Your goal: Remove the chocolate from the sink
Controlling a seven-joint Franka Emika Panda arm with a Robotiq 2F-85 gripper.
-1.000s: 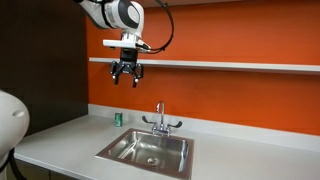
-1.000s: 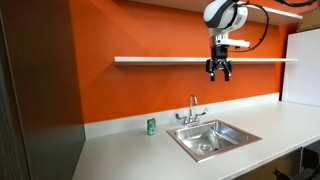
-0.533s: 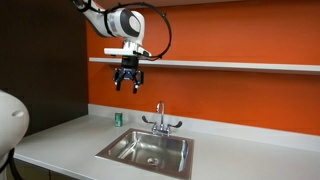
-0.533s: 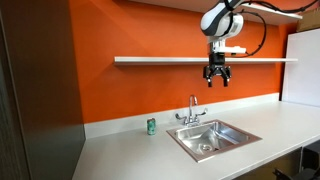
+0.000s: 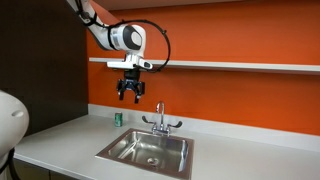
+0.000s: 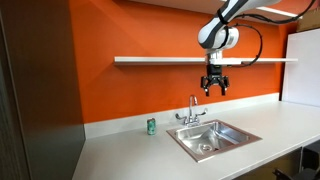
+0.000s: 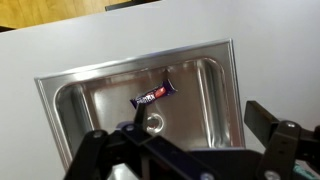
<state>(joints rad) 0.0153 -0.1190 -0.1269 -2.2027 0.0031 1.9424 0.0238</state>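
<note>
The chocolate [image 7: 157,95] is a small dark purple wrapped bar with a red patch. It lies on the floor of the steel sink [image 7: 92,108], just above the round drain [image 7: 153,122] in the wrist view. My gripper [image 7: 195,125] is open and empty, with its fingers spread wide. It hangs high over the sink [image 5: 125,148] in both exterior views [image 5: 130,92] [image 6: 214,88], above the chrome tap [image 5: 159,120]. The chocolate is too small to make out in the exterior views.
A small green soda can [image 5: 117,118] [image 6: 151,126] stands on the grey counter [image 5: 60,145] beside the tap, against the orange wall. A long shelf [image 6: 160,60] runs along the wall at about gripper height. The sink [image 6: 225,132] is set in the counter.
The gripper has come down a little further below the shelf, closer to the tap and sink. Its fingers stay open.
</note>
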